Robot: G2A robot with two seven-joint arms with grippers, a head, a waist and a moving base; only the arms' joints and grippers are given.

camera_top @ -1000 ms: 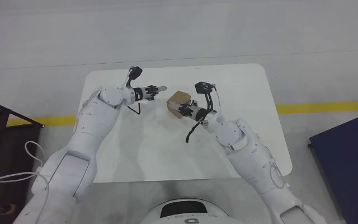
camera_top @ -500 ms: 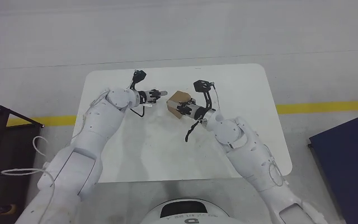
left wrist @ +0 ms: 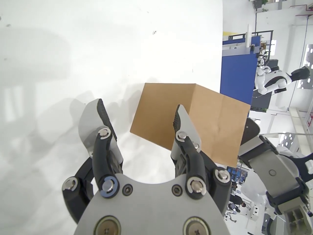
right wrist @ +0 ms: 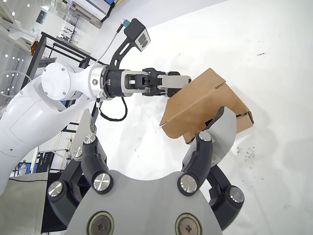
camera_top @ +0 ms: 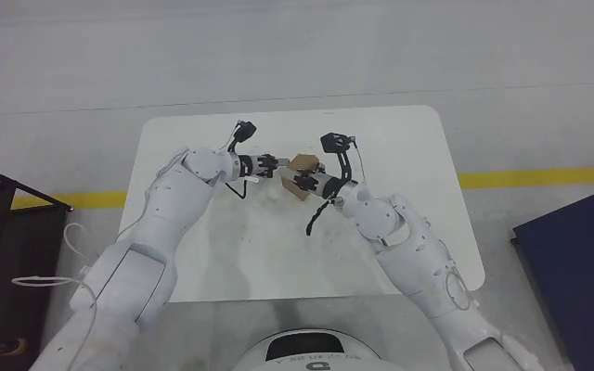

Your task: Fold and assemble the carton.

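A small brown carton lies on the white table, one end with loose flaps. My left gripper is open at its left side. In the left wrist view the carton stands just beyond the open left gripper, and one finger overlaps its face. My right gripper is open at the carton's other side. In the right wrist view one finger presses on the flapped end of the carton, and the other finger stands far off. The left gripper touches the far face there.
The carton is near the table's far middle. Bare table spreads toward the near edge and to both sides. A black rack stands on the floor to the left, and a blue object to the right.
The left arm has swung right across the table, bringing its gripper up to the carton's side. The right arm and the carton have barely shifted.
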